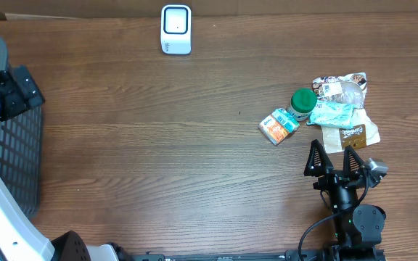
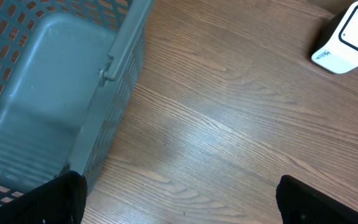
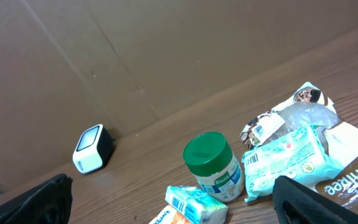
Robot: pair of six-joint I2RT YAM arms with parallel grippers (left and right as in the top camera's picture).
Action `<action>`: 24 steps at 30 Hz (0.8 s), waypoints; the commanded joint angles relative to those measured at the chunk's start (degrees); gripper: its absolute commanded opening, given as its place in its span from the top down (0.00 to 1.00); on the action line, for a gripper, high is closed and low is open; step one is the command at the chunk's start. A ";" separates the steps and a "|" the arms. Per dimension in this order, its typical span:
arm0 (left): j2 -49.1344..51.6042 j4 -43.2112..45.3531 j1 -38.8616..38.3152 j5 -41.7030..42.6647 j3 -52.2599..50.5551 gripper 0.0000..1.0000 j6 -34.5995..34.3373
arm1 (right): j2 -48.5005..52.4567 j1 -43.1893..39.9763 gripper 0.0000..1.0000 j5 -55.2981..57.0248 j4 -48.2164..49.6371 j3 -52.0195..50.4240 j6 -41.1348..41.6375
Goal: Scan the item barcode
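Observation:
The white barcode scanner point(image 1: 175, 29) stands at the table's far edge, also in the left wrist view as the scanner point(image 2: 347, 36) and in the right wrist view as the scanner point(image 3: 92, 148). The items lie in a cluster at the right: a Kleenex tissue pack point(image 1: 279, 126), a green-lidded jar point(image 1: 302, 104), a teal packet point(image 1: 332, 114), a brown packet point(image 1: 354, 135) and a clear bag point(image 1: 343, 87). My right gripper point(image 1: 334, 154) is open just in front of them, holding nothing. My left gripper point(image 2: 179, 193) is open over bare wood beside the basket.
A grey plastic basket point(image 1: 17, 159) stands at the left edge; its wall point(image 2: 114, 81) is close to my left fingers. A brown cardboard wall point(image 3: 135, 56) runs behind the table. In the right wrist view the jar point(image 3: 213, 165) and tissue pack point(image 3: 194, 205) lie between my fingers' line.

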 commanded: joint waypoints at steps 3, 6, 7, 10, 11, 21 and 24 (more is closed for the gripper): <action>0.15 0.07 -0.13 0.61 0.57 0.01 0.90 | -0.68 0.04 0.00 -0.04 0.09 -0.59 0.00; -0.55 0.07 -0.48 0.61 0.55 0.00 0.90 | -0.68 0.04 0.00 -0.04 0.09 -0.59 0.00; -1.16 0.09 -0.48 0.59 0.55 0.00 0.90 | -0.68 0.04 0.00 -0.04 0.09 -0.59 0.00; -5.09 0.07 -1.05 0.59 0.52 0.00 0.90 | -0.68 0.04 0.00 -0.04 0.09 -0.59 0.00; -6.47 0.11 -1.40 0.55 0.52 0.00 0.96 | -0.68 0.04 0.00 -0.04 0.09 -0.59 0.00; -24.74 16.17 -9.35 -1.73 -15.87 0.00 1.51 | -0.68 0.04 0.00 -0.04 0.09 -0.59 0.00; -32.48 30.86 -11.74 -0.04 -30.12 0.01 1.51 | -0.68 0.04 0.00 -0.04 0.09 -0.59 0.00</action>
